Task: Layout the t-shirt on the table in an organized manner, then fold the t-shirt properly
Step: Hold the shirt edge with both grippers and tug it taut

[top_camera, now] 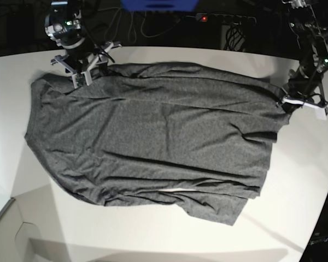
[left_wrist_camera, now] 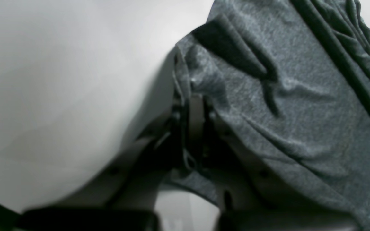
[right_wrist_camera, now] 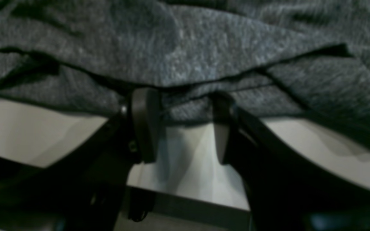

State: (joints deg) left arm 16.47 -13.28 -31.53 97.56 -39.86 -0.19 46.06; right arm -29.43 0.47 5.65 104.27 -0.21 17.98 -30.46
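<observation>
One t-shirt [top_camera: 153,136] spread flat, middle of white desk [top_camera: 295,196] | left fingers [top_camera: 287,101] at right edge, clenched on shirt cloth | right fingers [top_camera: 81,76] at upper left, spread apart, touching shirt edge

1. The large heathered dark grey knit t-shirt [right_wrist_camera: 185,54] is overflowing the top and both sides of the right wrist view, so its outline is being cut off there; the whole picture is blurring.
2. The fingertips [right_wrist_camera: 145,96] of the black right gripper [right_wrist_camera: 181,99] are showing in front of the cloth at the shirt's edge.
3. The left gripper [left_wrist_camera: 194,128], out of focus, is being partly covered by a fold of grey fabric.
4. The smooth white tabletop [top_camera: 153,240] is running past the base view's lower and side edges.
5. The sleeves are lying tucked or folded, and cannot be made out.
</observation>
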